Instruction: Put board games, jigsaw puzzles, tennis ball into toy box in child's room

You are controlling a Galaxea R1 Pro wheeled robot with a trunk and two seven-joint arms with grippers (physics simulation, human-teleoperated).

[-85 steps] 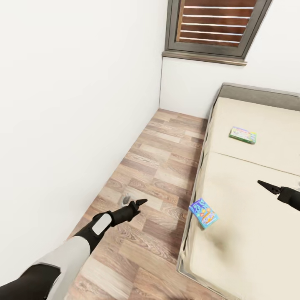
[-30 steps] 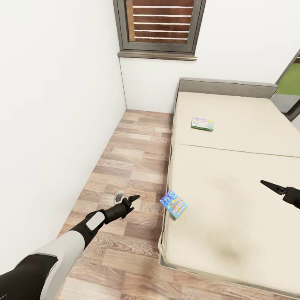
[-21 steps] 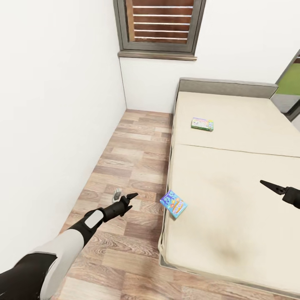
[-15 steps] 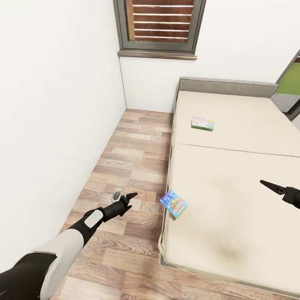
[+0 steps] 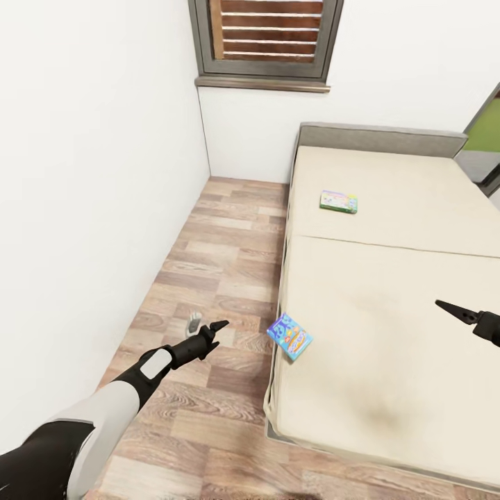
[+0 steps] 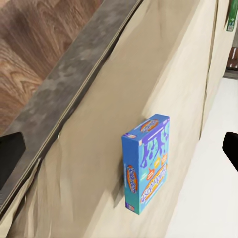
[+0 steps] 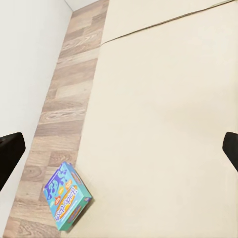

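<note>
In the head view a small blue board game (image 5: 289,337) lies tilted at the left edge of the beige bed (image 5: 389,292). A green board game (image 5: 339,201) lies flat farther up the mattress. My left gripper (image 5: 210,330) hovers over the wood floor just left of the blue box. The left wrist view shows that blue board game (image 6: 147,162) between wide-apart dark fingertips (image 6: 10,158), so the gripper is open. My right gripper (image 5: 451,310) hangs over the mattress, right of the blue box. It is open too, with fingertips (image 7: 10,153) at the frame edges and the blue board game (image 7: 67,197) below.
A white wall (image 5: 90,173) borders a narrow strip of wood-plank floor (image 5: 222,257) beside the bed. A grey-framed window with brown slats (image 5: 267,35) is on the far wall. The grey headboard (image 5: 378,133) stands beneath it, and an opening (image 5: 486,139) shows at far right.
The camera has swung, so the bed and window now sit more squarely ahead. My left gripper has drifted slightly. Both board games lie where they were, and the right gripper holds its place.
</note>
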